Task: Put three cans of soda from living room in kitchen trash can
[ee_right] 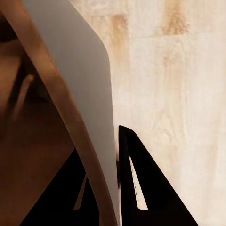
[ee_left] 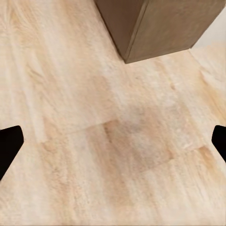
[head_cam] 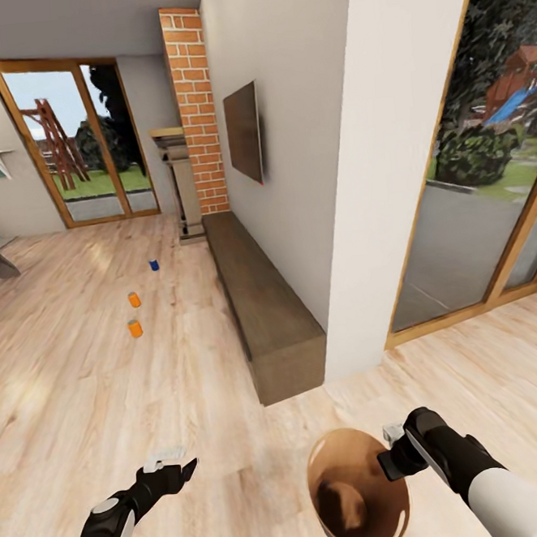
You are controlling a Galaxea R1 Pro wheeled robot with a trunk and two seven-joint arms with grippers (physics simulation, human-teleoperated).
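Right gripper [head_cam: 392, 453] clamping tash can [head_cam: 353, 489] rim, nothing inside, three soda cans [head_cam: 134, 313] on floor [head_cam: 84, 398]

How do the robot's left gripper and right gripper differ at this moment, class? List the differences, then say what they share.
The left gripper is open and empty, while the right gripper is shut on the trash can, its fingers pinching the rim. The left gripper hangs over bare wood floor; the right gripper carries the trash can beside it. Both are black and held low in front of the robot.
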